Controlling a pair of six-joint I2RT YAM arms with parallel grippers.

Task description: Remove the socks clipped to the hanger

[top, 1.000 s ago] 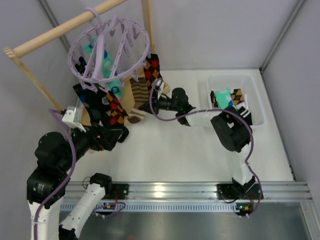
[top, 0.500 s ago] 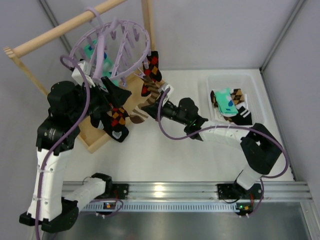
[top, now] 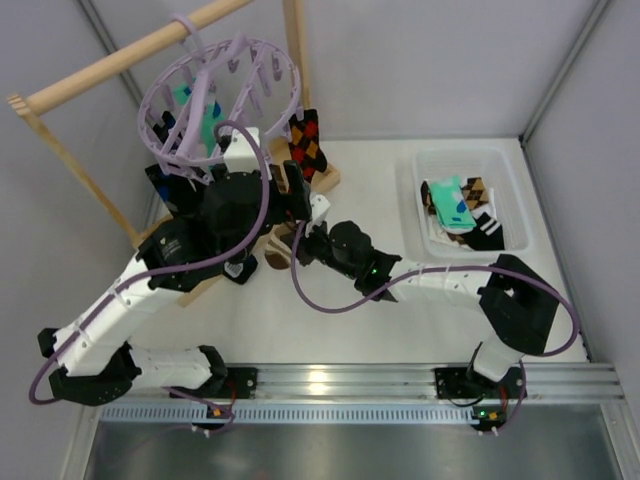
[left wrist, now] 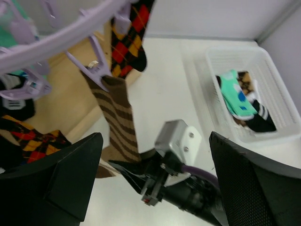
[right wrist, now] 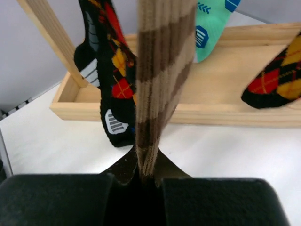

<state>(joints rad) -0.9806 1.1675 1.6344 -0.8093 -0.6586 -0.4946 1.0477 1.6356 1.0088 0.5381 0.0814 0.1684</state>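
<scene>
The lavender hanger [top: 215, 90] hangs from the wooden rod, and its ring also crosses the left wrist view [left wrist: 70, 33]. A clip [left wrist: 94, 70] holds the brown-cream striped sock [left wrist: 117, 117]. My right gripper [right wrist: 149, 174] is shut on this sock's lower end [right wrist: 160, 70] and shows low by the frame in the top view [top: 300, 245]. My left gripper [left wrist: 155, 136] is wide open and empty, above the right gripper and just below the ring. Black argyle socks [left wrist: 129, 37] [right wrist: 110, 70] and a teal sock [right wrist: 211, 28] hang clipped nearby.
The wooden rod frame [top: 110, 60] has a base tray [right wrist: 188, 113] right behind the hanging socks. A clear bin [top: 500, 165] at the right holds several loose socks [left wrist: 237, 96]. My left arm [top: 150, 280] reaches over the frame's near side.
My left arm has swung up from low at the left to just under the hanger ring. My right gripper has moved toward me, still gripping the striped sock.
</scene>
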